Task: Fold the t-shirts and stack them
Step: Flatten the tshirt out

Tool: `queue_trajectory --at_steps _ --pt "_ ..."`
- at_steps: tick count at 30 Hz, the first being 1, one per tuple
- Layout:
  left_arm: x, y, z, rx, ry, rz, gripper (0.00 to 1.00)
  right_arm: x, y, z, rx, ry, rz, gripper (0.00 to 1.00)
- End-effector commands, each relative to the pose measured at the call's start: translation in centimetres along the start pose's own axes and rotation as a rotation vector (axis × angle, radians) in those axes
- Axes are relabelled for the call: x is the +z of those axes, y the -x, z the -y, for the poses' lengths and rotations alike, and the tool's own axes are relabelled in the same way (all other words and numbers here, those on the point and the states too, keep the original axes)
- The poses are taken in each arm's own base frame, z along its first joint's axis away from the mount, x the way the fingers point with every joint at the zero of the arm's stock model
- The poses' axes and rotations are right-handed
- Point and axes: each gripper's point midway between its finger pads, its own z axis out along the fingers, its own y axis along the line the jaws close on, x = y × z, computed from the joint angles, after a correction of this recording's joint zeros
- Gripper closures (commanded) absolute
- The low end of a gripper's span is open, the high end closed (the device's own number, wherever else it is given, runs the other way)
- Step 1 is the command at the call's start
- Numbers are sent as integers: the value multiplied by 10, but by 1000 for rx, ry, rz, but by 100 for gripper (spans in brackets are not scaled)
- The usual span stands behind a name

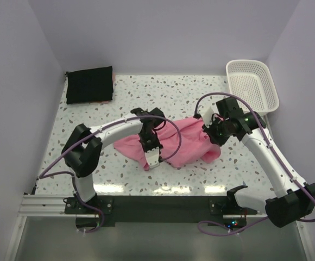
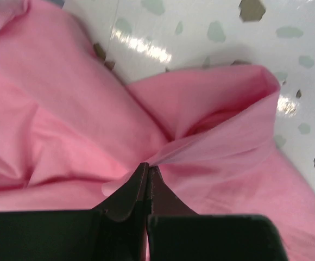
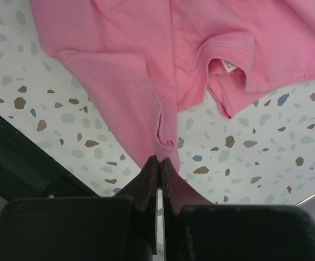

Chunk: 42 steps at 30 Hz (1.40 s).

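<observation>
The pink t-shirt (image 1: 182, 142) lies crumpled at the middle of the table. My left gripper (image 1: 153, 161) is at its near left edge and is shut on a fold of the pink fabric (image 2: 212, 136), pinched at the tips (image 2: 148, 166). My right gripper (image 1: 208, 131) is at the shirt's right side and is shut on a bunched edge of it (image 3: 161, 159); the shirt (image 3: 146, 65) stretches away from the jaws, with the neck opening and its label showing. The folded black garment (image 1: 89, 85) lies flat at the far left corner, apart from both grippers.
A white lattice basket (image 1: 253, 84) stands at the far right corner, partly over the table edge. The speckled table (image 1: 168, 92) is walled on three sides. A dark rail (image 1: 163, 204) runs along the near edge between the arm bases.
</observation>
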Motion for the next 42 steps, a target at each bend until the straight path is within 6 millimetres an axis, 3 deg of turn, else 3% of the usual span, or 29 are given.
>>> queue_trajectory --at_steps 1,3,4,6,7,8,9,11,12,13,15,17,18,20,21,22,24,26,27,29,30,31,36,39,40,42 --pt "-55 -16 -20 132 128 -55 100 -12 16 15 -17 -81 67 100" --pt "-85 -22 -17 12 205 -51 100 -16 27 28 -21 -134 97 100" --pt "-103 -40 -6 -79 245 -67 100 -18 31 32 -20 -150 110 100" --pt "-134 -54 2 -221 330 -76 100 -23 47 49 -13 -205 151 100" --pt "-152 -74 18 -317 375 -89 100 -26 53 57 -3 -229 169 100" --pt "-166 -82 24 -372 417 -95 100 -25 63 68 6 -251 193 100" --pt "-190 -99 34 -503 498 -104 100 -38 74 84 33 -294 235 100" --pt "-220 -123 39 -714 640 -122 100 -43 92 110 70 -348 287 100" --pt "-242 -134 38 -772 720 -138 100 -58 109 122 77 -384 338 100" --pt "-261 -150 53 -856 785 -157 100 -63 117 131 81 -414 358 100" --pt "-295 -170 58 -977 917 -148 100 -79 145 154 84 -479 433 100" --pt "-323 -199 79 -1085 1035 -163 100 -91 165 171 87 -541 489 100" --pt "-347 -205 88 -1168 1120 -148 100 -109 180 180 86 -582 536 100" --pt "-368 -221 95 -1272 1219 -109 100 -118 196 200 98 -659 572 100" --pt "-392 -226 103 -1294 1293 -113 100 -136 206 208 98 -705 611 100" --pt "-402 -231 107 -1318 1337 -105 100 -136 213 215 98 -723 619 100" --pt "-433 -237 115 -1350 1470 -94 100 -163 229 227 95 -795 682 100" --pt "-462 -234 114 -1305 1580 -120 100 -175 240 237 92 -844 720 100" --pt "-465 -236 118 -1341 1623 -113 100 -191 247 239 84 -872 753 100" --pt "-486 -229 115 -1296 1714 -121 100 -203 256 245 78 -907 791 100" --pt "-491 -227 116 -1289 1744 -132 100 -219 259 247 78 -944 816 100" --pt "-511 -217 115 -1235 1809 -152 100 -225 262 249 78 -962 829 100" --pt "-537 -199 119 -1193 1926 -177 100 -274 272 249 43 -1063 923 100" --pt "-552 -175 116 -1133 1960 -185 100 -310 272 242 38 -1113 980 100" --pt "-565 -155 115 -1078 1989 -196 100 -321 270 239 40 -1124 997 100" --pt "-563 -141 116 -1053 1995 -194 100 -350 263 228 43 -1155 1045 100"
